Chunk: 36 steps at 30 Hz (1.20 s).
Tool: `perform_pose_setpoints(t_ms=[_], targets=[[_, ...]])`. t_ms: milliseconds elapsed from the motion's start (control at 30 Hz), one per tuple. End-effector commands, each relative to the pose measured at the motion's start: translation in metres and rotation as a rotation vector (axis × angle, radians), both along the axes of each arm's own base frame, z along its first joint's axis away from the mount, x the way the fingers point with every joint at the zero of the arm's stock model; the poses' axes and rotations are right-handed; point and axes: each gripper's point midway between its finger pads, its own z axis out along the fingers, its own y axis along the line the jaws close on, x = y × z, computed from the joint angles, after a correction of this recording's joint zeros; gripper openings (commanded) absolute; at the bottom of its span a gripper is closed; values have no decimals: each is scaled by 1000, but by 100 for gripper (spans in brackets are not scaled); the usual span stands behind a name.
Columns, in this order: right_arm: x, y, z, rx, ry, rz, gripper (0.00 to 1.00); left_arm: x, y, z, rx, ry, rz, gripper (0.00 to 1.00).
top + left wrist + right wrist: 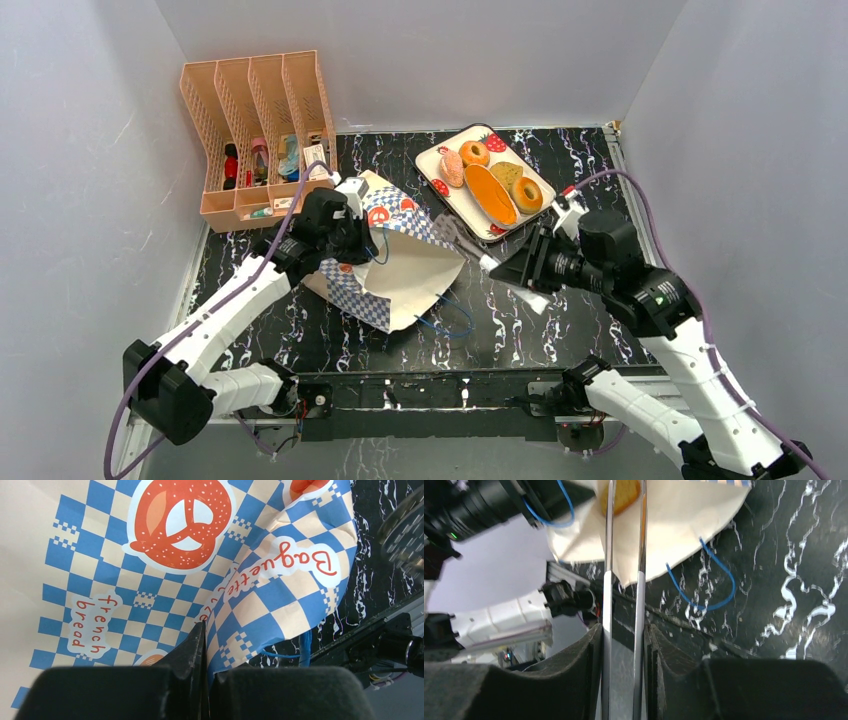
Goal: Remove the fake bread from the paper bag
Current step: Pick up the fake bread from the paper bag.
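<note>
The paper bag point(400, 275) lies on its side mid-table, its mouth facing right. My left gripper point(355, 235) is shut on a fold of its chequered edge point(206, 630). My right gripper point(510, 268) is shut on metal tongs point(607, 555). The tong arms are outside the bag point(674, 525), which holds an orange-brown piece of fake bread point(624, 495). More fake bread lies on the strawberry-print tray point(452, 200): a ring donut point(474, 153), a long orange loaf point(490, 194) and a pinkish roll point(452, 168).
A peach file rack point(255, 130) with small items stands at the back left. A blue cord handle point(719, 580) trails from the bag onto the black marbled tabletop. Grey walls close in three sides.
</note>
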Motion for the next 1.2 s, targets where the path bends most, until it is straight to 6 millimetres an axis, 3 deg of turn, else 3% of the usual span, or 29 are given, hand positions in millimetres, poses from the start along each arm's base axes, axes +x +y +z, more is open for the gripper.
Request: perform_pose_setpoints(t_ms=[0, 133, 267, 567, 667, 933, 1167], targets=[[-35, -2, -21, -26, 36, 139, 29, 15, -2, 19, 0, -53, 43, 0], [-47, -1, -38, -26, 66, 187, 29, 20, -8, 24, -3, -59, 50, 0], [-46, 6, -52, 7, 82, 210, 28, 19, -16, 26, 2, -56, 34, 0], [-18, 33, -77, 104, 101, 194, 28, 5, -27, 30, -17, -50, -19, 0], [-9, 50, -86, 128, 113, 179, 28, -1, -29, 33, -46, -57, -32, 0], [-34, 128, -116, 106, 142, 202, 29, -14, -28, 38, -83, -53, -56, 0], [-25, 142, -135, 155, 178, 107, 29, -20, -26, 42, -100, -49, -51, 0]])
